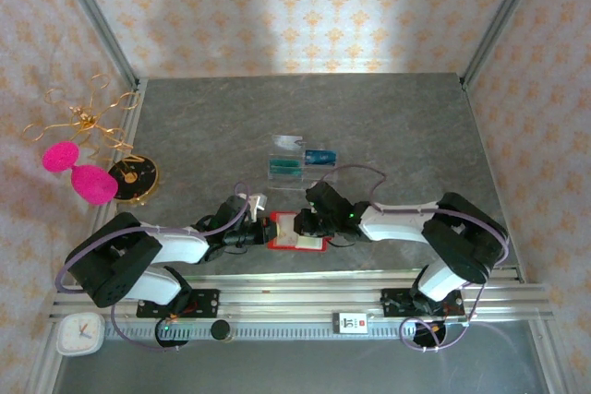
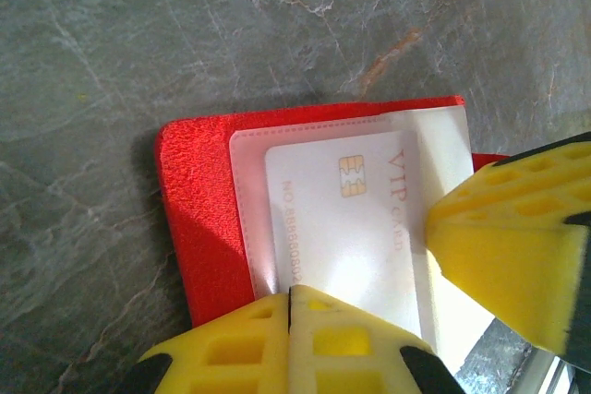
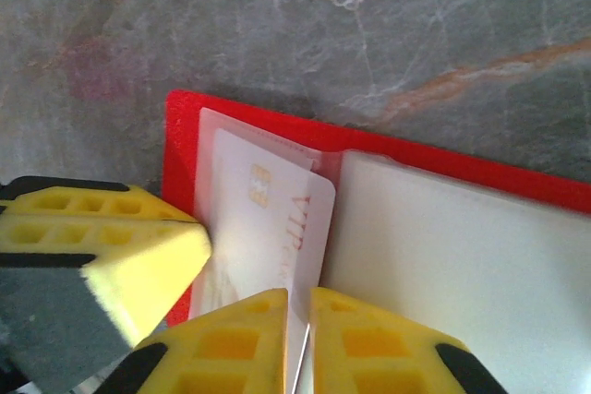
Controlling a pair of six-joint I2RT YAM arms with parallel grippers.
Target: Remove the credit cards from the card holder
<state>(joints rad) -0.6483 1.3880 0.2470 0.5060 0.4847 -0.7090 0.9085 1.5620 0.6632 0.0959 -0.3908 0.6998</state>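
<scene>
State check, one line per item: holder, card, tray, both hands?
card holder: open, flat on the table.
white VIP card: in the holder's clear sleeve, not out yet.
clear tray: holds a teal card and a blue card.
left hand: shut, tips at the holder's edge.
right hand: part open at the white VIP card's edge.

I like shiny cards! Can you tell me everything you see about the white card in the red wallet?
The white card is a thin, glossy plastic rectangle with rounded corners, a small gold chip and gold letters reading VIP card, plus a faint number along one side. It lies flat in the open red wallet, partly tucked in a clear pocket. The right hand is part open at its lettered end; the shut left hand rests at its long edge.
</scene>
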